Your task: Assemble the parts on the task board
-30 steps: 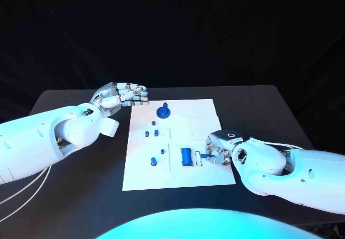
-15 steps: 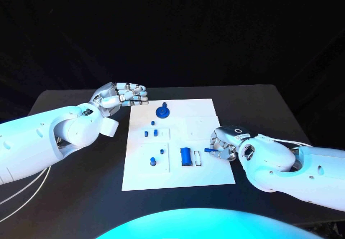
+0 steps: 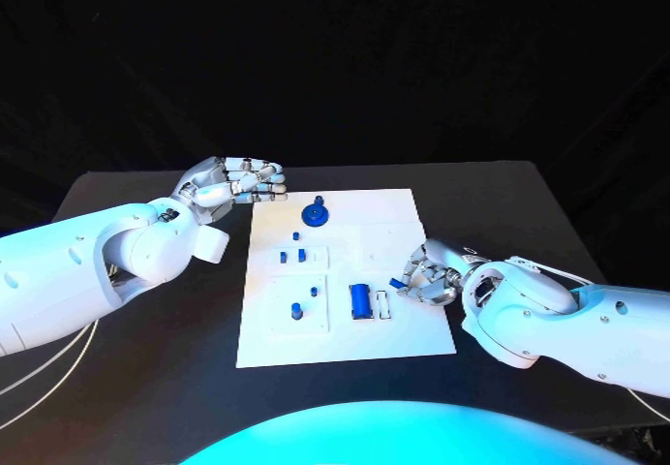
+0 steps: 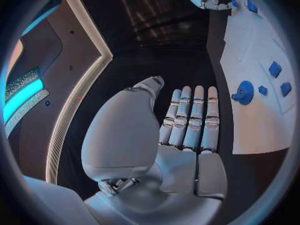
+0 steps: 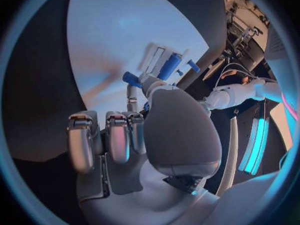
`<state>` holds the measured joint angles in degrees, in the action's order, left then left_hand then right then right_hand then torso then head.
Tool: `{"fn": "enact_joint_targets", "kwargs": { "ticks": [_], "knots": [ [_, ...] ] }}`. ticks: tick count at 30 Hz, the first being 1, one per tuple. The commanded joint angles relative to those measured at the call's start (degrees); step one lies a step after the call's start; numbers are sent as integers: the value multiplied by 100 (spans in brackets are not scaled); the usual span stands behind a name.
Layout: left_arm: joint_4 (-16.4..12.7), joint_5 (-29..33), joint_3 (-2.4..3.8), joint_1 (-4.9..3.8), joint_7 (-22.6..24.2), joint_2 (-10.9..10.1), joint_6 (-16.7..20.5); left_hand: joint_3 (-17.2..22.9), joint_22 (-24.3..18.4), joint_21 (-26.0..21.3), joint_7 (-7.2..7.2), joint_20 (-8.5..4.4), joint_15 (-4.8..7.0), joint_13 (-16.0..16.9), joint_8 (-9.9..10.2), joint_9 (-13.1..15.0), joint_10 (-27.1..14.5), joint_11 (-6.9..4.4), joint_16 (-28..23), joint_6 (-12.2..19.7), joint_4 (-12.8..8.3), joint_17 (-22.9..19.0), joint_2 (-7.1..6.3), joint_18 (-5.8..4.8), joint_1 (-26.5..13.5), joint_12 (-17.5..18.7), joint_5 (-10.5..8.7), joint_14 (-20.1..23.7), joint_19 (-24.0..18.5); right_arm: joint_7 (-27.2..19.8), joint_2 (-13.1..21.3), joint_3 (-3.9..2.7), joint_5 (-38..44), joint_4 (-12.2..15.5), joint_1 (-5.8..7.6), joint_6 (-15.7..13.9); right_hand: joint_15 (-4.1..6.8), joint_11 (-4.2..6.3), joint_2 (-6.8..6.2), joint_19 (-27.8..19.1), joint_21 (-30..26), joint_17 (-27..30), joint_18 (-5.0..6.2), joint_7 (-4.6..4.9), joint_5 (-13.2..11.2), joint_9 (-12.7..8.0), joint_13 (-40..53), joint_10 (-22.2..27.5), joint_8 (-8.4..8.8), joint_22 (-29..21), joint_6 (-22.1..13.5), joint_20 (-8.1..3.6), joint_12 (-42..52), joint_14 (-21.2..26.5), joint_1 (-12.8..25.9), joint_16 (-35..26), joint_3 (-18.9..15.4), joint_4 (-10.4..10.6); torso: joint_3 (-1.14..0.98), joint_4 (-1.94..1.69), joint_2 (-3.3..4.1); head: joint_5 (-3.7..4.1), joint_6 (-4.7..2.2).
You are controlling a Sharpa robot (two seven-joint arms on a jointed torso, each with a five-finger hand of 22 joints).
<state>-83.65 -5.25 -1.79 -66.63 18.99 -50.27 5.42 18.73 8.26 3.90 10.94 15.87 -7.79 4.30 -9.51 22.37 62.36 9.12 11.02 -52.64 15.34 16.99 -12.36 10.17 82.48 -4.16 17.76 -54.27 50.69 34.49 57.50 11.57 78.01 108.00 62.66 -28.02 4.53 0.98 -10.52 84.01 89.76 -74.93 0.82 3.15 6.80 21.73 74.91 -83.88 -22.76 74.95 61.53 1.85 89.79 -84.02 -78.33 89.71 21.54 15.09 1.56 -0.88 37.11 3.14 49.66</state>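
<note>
Head view: the right hand (image 3: pixel 427 279) pinches a small blue part (image 3: pixel 398 284) over the task board (image 3: pixel 350 339); several parts look seated.

Left wrist view: the left hand (image 4: pixel 181 130) is empty, fingers apart.

Right wrist view: the part is unplaced.

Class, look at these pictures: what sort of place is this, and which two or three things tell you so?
Probably a robotics lab or demo stand: a black table against a dark backdrop, a white task board with small blue parts, and two robot hands, left hand and right hand, working at it.
</note>
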Motion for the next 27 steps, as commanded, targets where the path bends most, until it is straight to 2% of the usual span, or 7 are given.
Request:
{"fn": "enact_joint_targets", "kwargs": {
  "ticks": [1, 6, 12, 17, 27],
  "knots": [
    [-9, -5, 4, 1, 21, 10, -53, -12, -5, -14, 22, 9, -11, 2, 23, -7, 13, 3, -31, -17, 11, 9, 3, 31, 32, 29, -30, -39, -8, -280, -61, 5, -1155, -12, -40, -347, 9, 8, 9, 599, 24, -1507, -82, -4, -8, 4, 1509, -612, 28, 1505, 49, -41, 21, -598, 65, 29, 11, 27, -7, 5, 3, -6, -4],
    [-11, -6, 3, 1, 14, 6, -61, -12, -5, -14, 22, 9, -11, 2, 23, -7, 13, 3, -31, -17, 11, 9, 3, 31, 32, 29, -30, -39, -8, -311, -142, 6, -1332, -41, -77, -350, 5, 5, 28, 599, 24, -1507, -82, 0, -5, 3, 1509, -612, 31, 1505, 39, -37, 21, -598, 86, 29, 23, 28, -4, 4, -1, 11, -14],
    [-15, -10, 3, 1, 8, 1, -65, -12, -5, -14, 22, 9, -11, 2, 23, -7, 13, 3, -31, -17, 11, 9, 3, 31, 32, 29, -30, -39, -8, -257, -207, 8, -1409, -66, -122, -287, 1, 0, 30, 599, 24, -1507, -82, 4, -8, 3, 1509, -612, 31, 1505, 33, -35, 21, -598, 120, 29, 20, 35, 2, -14, 1, 18, -12],
    [-20, -12, 3, 1, 4, -9, -64, -12, -5, -14, 22, 9, -11, 2, 23, -7, 13, 3, -31, -17, 11, 9, 3, 31, 32, 29, -30, -39, -8, -217, -240, 10, -1422, -70, -159, -303, 0, -2, 26, 599, 24, -1507, -82, 6, -10, 4, 1509, -612, 29, 1505, 33, -33, 21, -598, 136, 29, 16, 39, -7, 2, 8, -3, -6],
    [-27, -13, 3, 1, -8, -24, -68, -16, -18, -14, 26, 10, -11, 3, 24, -9, 14, 2, -41, -22, 12, 16, 9, 31, 56, 27, -31, -45, -10, -171, -250, 10, -1402, -49, -177, -336, -4, -4, 28, 599, 24, -1507, -82, 8, -11, 7, 1509, -612, 21, 1505, 39, -29, 21, -598, 199, 29, 6, 56, -4, -4, 10, -6, 5]
  ]
}}
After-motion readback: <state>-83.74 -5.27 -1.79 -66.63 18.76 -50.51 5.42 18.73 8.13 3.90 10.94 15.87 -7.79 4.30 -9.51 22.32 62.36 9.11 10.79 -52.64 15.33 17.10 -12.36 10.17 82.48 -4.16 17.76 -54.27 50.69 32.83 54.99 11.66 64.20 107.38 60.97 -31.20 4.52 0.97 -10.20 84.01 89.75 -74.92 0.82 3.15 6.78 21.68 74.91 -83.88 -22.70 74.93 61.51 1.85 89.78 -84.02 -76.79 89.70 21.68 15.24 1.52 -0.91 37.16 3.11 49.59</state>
